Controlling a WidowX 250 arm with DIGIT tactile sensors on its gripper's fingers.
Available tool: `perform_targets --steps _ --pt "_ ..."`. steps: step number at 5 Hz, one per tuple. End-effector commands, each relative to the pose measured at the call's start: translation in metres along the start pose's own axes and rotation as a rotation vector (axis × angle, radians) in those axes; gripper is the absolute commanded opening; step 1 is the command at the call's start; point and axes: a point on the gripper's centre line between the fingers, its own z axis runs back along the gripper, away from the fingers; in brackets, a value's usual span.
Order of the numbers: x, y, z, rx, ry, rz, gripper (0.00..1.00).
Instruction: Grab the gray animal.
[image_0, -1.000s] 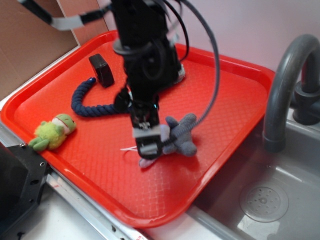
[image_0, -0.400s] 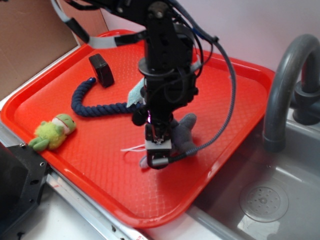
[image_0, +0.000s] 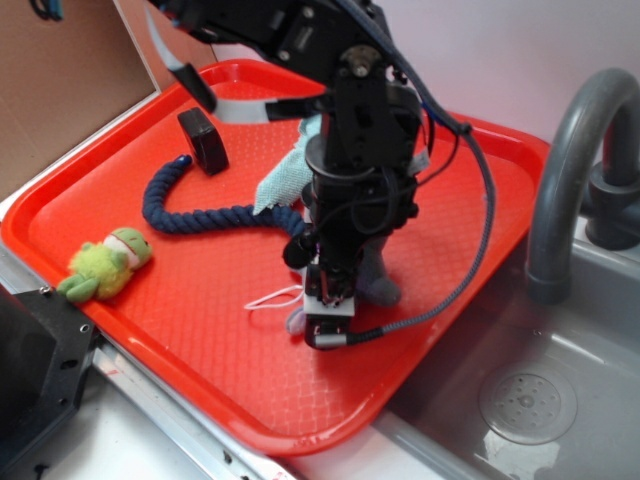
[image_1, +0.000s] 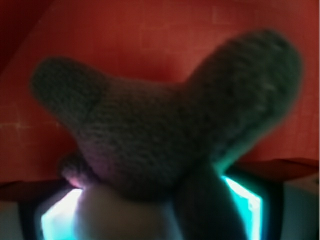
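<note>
- The red tray (image_0: 150, 210) lies on the counter, beside the gray sink (image_0: 560, 400) and its curved gray faucet (image_0: 570, 170).
- The robot arm (image_0: 360, 150) stands over the middle of the tray, pointing straight down.
- The gripper (image_0: 330, 318) is at the level of the tray surface, near the tray's front-right part.
- The gray animal (image_0: 378, 280) lies on the tray directly under the arm; only part of its gray body shows, just right of the gripper.
- A thin white string tail (image_0: 270, 298) runs out from the toy to the left, flat on the tray.
- In the wrist view, the gray animal (image_1: 165, 130) fills the frame, blurred, with two gray limbs or ears spreading up to the left and right against the red tray (image_1: 150, 30).
- Gripper state: the toy sits right at the fingers, but neither view shows whether the jaws are clamped on it, so this cannot be told.
- A dark blue rope (image_0: 190, 210) curves across the tray, left of the arm.
- A small black block (image_0: 203, 140) stands near the far end of the rope.
- A pale teal cloth (image_0: 285, 175) lies behind the arm, touching the rope.
- A yellow-green plush frog (image_0: 105, 265) lies near the tray's left edge, well apart from the gray animal.
</note>
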Motion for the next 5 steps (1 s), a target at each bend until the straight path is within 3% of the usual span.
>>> perform_targets --steps 1,2,3,4,5 --pt "0.001 -0.006 0.009 -0.012 -0.072 -0.027 0.00" --pt "-0.006 -0.003 0.021 -0.012 -0.106 0.059 0.00" --pt "-0.031 0.015 0.054 -0.035 -0.184 0.222 0.00" --pt "-0.072 0.037 0.091 -0.077 -0.315 0.390 0.00" --pt "-0.119 0.050 0.116 -0.145 -0.379 0.555 0.00"
